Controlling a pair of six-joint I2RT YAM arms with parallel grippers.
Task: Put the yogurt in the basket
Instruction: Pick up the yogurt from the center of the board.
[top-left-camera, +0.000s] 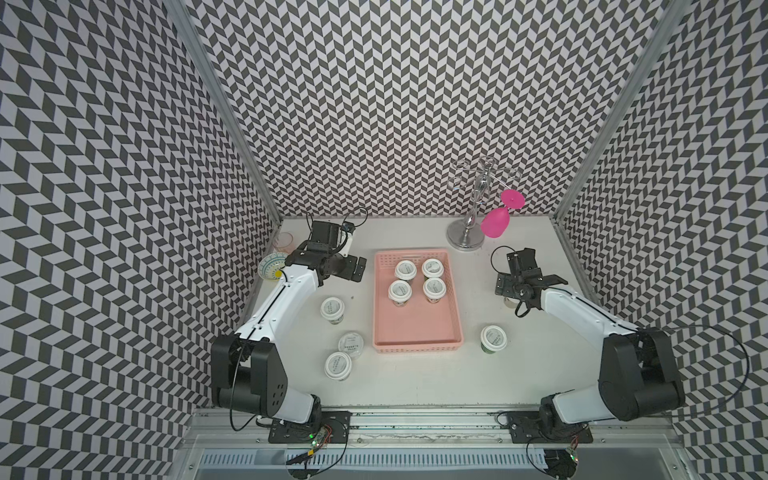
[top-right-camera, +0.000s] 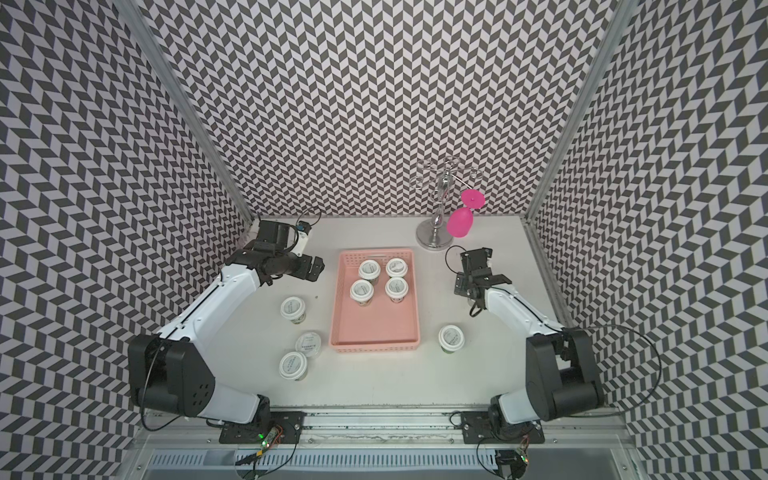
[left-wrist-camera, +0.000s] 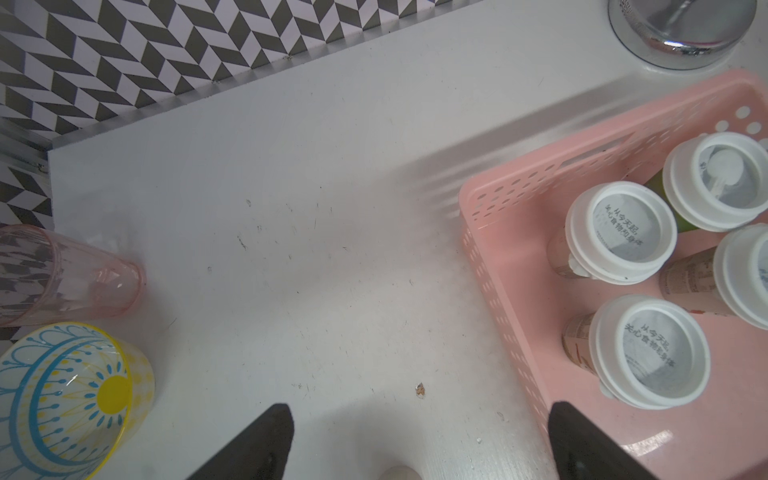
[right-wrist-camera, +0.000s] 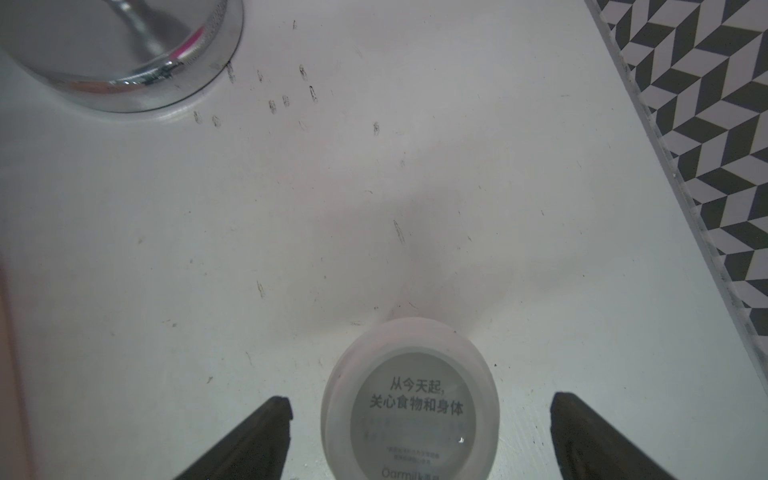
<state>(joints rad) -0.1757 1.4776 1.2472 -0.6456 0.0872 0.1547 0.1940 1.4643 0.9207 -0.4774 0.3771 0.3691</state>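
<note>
The right hand (right-wrist-camera: 419, 399) hangs empty with its fingers wide apart, straddling a small round yogurt cup with a white printed lid (right-wrist-camera: 409, 415). That cup stands on the white table (right-wrist-camera: 415, 187), to the right of the shallow pale-pink perforated plastic basket (top-left-camera: 415, 332). It looks slightly nearer one finger than the other, so a straight descent might clip the lid's rim and tip it.

The chrome glass stand (top-left-camera: 467, 237), with a magenta goblet (top-left-camera: 496, 222) hanging from it, is close by on the far side, and a careless swing toward the basket could brush it.

Four cups (top-left-camera: 405, 270) fill the basket's far half. Releasing a cup onto them may topple them, while the near half lies free.

The left hand (left-wrist-camera: 419, 409) is likewise spread and empty. One of its fingers is over the basket's left wall, so lowering there would strike the rim.

Three cups (top-left-camera: 332, 309) wait left of the basket. The two nearest sit so close together that wide fingers could knock one aside. Another cup (top-left-camera: 493, 338) stands near right.
</note>
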